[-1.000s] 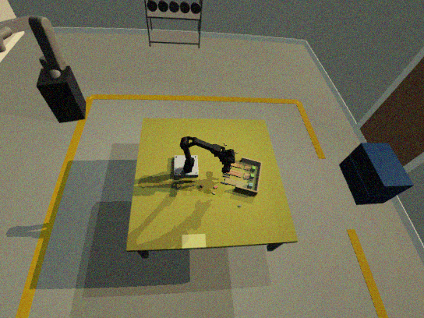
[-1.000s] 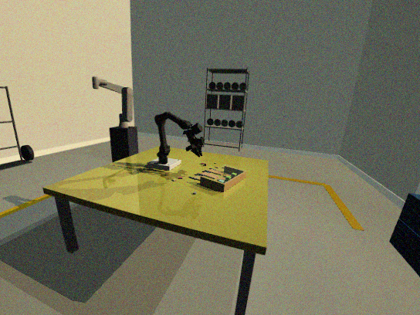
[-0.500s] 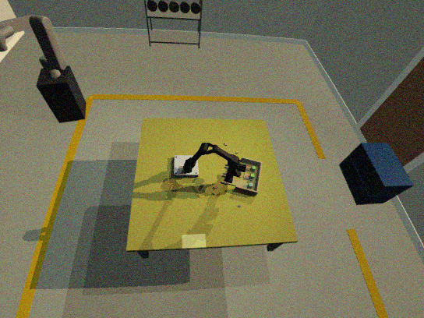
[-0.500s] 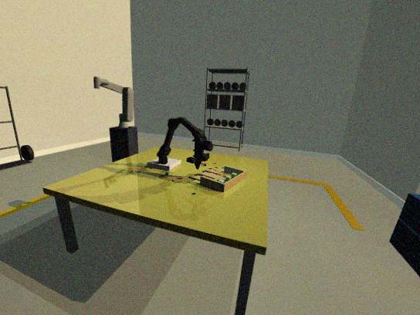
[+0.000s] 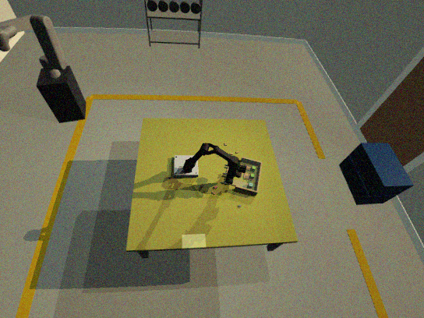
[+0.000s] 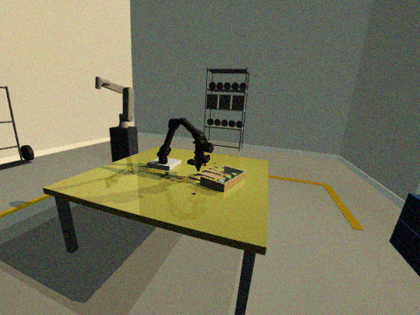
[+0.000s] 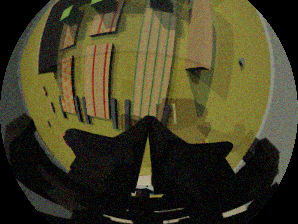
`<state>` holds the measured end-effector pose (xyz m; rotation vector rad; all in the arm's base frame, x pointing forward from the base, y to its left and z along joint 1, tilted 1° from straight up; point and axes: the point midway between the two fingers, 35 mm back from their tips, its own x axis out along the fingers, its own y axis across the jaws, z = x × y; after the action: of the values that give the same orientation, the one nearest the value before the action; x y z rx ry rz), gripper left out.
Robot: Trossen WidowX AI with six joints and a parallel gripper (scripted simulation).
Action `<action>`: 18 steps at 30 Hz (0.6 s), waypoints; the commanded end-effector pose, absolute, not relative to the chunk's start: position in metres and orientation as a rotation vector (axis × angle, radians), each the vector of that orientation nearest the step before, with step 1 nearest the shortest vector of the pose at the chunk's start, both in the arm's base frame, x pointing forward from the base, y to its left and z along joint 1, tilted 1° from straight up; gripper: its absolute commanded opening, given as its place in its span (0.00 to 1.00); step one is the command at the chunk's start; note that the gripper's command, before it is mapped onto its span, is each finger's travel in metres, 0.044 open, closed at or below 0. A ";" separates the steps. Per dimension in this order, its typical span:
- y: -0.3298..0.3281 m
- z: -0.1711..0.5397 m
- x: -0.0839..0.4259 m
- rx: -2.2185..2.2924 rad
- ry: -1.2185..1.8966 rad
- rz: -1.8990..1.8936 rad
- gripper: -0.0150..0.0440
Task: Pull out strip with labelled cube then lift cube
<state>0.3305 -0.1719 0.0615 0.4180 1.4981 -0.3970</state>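
My gripper [image 5: 229, 182] [image 6: 198, 170] [image 7: 149, 119] is shut and empty, pointing down near the near end of the green-lined strip [image 7: 154, 65]. That strip runs unbroken towards the cube at its far end. The cube [image 5: 251, 185] [image 6: 221, 181] looks pale teal in the top and exterior views; in the wrist view only its dark side [image 7: 162, 5] shows, cut off at the top, and its label cannot be read. The red-lined strip has a near piece [image 7: 98, 80] and a far piece [image 7: 105, 22] with a gap. The orange-patterned strip [image 7: 67, 85] also has a gap.
The strips reach into a walled tray [image 5: 245, 192] [image 6: 211, 186] [image 7: 201, 35]. Green cubes [image 5: 253, 168] [image 7: 66, 13] sit on the other strips. Dark upright guides [image 7: 114, 114] flank the strips' near ends. A small grey piece [image 5: 239, 206] [image 6: 194, 193] [image 7: 241, 62] lies outside the tray.
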 end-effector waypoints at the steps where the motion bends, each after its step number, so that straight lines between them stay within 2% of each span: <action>1: -0.172 0.055 0.330 0.420 1.501 -0.403 0.25; 18: -0.170 0.027 0.331 0.421 1.501 -0.403 0.25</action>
<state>0.3318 -0.1703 0.0321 0.4180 1.4975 -0.3970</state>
